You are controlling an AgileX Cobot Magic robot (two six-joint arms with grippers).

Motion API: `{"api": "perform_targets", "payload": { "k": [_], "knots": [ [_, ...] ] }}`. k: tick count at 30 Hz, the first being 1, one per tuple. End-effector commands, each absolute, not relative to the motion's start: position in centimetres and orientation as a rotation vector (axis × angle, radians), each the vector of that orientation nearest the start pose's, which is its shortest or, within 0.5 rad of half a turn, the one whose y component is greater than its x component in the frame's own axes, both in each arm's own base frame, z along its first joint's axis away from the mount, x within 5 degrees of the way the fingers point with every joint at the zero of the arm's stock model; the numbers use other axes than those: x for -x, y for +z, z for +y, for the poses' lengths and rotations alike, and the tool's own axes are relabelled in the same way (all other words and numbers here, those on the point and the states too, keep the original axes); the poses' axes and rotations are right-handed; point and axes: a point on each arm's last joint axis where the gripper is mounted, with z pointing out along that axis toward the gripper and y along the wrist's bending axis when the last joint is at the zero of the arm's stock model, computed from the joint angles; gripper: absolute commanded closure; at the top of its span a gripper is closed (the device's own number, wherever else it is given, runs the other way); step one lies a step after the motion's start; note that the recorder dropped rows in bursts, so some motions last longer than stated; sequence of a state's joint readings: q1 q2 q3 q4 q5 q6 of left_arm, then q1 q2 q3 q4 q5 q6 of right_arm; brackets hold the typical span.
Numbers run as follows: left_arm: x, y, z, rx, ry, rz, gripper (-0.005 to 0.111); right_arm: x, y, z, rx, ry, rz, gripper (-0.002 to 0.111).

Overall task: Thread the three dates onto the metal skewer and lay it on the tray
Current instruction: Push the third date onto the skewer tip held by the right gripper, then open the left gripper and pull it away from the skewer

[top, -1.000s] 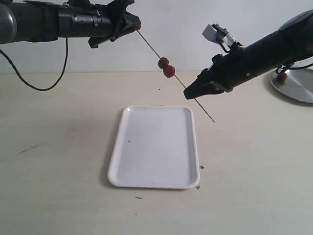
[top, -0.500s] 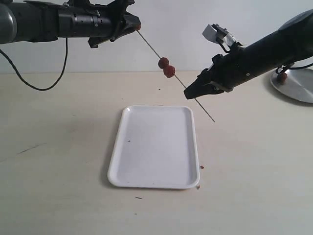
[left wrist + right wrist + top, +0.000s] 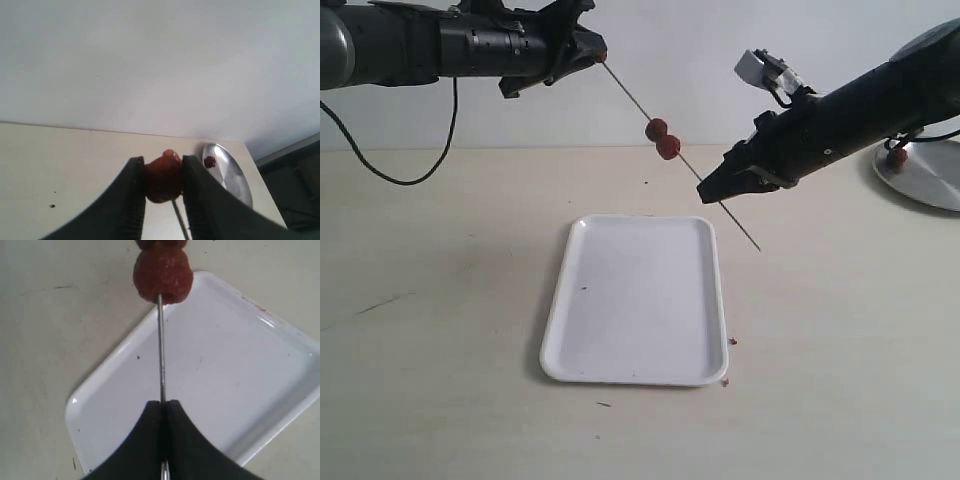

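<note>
Beige table (image 3: 440,380), bare tray (image 3: 640,300). My right gripper (image 3: 712,192) pinches the metal skewer (image 3: 625,90) low and my left gripper (image 3: 588,50) clamps the third date (image 3: 162,177) at its top, aloft over the tray's far edge. Two dates (image 3: 662,140) threaded; laying remains.

plate (image 3: 930,180) cut off, skewer (image 3: 630,95) end hidden

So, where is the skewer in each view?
Exterior view: the skewer slants from the left tool down through the right tool.
Left wrist view: a short piece of skewer under the gripped date.
Right wrist view: skewer runs from a date into the right tool.
Shared landmark: the table.
</note>
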State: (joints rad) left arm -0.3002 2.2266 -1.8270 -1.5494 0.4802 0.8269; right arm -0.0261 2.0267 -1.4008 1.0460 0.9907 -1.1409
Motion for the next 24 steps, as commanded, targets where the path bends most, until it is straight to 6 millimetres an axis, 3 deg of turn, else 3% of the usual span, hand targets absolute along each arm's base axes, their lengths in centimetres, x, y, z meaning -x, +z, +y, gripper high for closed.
{"api": "perform_targets", "payload": {
  "k": [1, 17, 24],
  "knots": [
    [-48.9, 24.9, -19.2, 0.081, -1.111, 2.004, 0.080, -41.0, 19.7, 5.4, 0.615, 0.917, 2.383, 0.108],
    [-48.0, 25.0, -20.2, -0.029, -1.213, 2.026, 0.080, -41.9, 19.9, 5.3, 0.489, 0.913, 2.337, 0.108],
    [-47.2, 24.7, -21.7, -0.127, -1.195, 2.054, 0.080, -42.4, 20.6, 5.8, 0.434, 0.997, 2.232, 0.108]
  ]
}}
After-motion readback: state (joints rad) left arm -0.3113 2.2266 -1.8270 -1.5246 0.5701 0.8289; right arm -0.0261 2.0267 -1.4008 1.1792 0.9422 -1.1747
